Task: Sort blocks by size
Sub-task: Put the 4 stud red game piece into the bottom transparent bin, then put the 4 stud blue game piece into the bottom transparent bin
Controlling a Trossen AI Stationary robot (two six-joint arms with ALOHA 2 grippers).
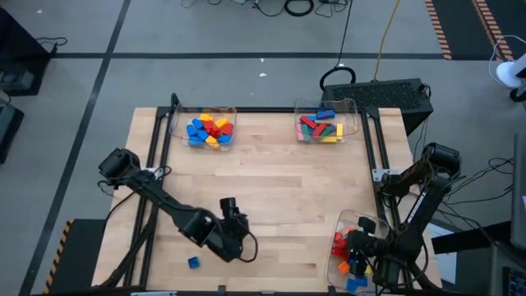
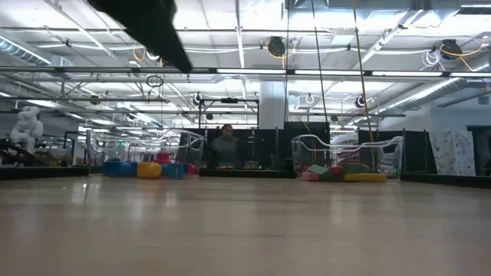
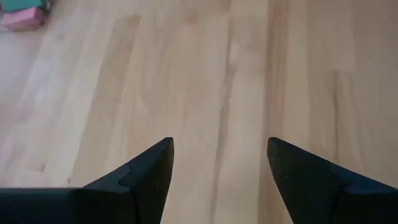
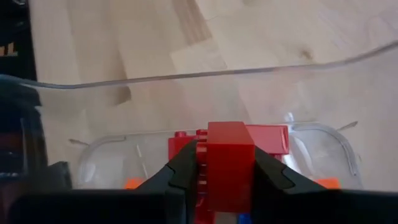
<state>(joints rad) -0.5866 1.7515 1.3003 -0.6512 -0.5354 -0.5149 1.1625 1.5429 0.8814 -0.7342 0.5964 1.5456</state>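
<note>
- Right gripper [image 4: 225, 177] clamped on a red block [image 4: 229, 163], jaws pressed to its studded side and the side opposite, over the near tray [image 1: 343, 224] at the counter's right front corner.
- Under that block, more blocks in the same tray: a second red one [image 4: 267, 137] just behind, orange [image 4: 132, 183] and blue bits low down; in the high view, a red, orange and blue heap [image 1: 349, 251] there.
- Left gripper [image 3: 219, 163] spread wide and empty, hovering over bare counter [image 1: 271, 189] near the front edge, left of centre.
- One stray blue block [image 1: 193, 262] on the counter, just beside the left arm, towards the front edge.
- Farther out, two trays at the back edge: left one [image 1: 177, 125] holding short blue, yellow, red and orange blocks [image 1: 209, 131]; right one [image 1: 357, 112] holding longer bars [image 1: 319, 127] in red, green, blue and yellow.
- Handling, judged: hard, light, rigid plastic; no fear of crushing, but smooth faces likely to slip or twist under an off-centre pinch.
- Best hold likely across the flat sides at mid-length, clear of the studs, unlike on the red block now.
- Tray walls thin, clear and light; apt to shift if bumped on the way out.
</note>
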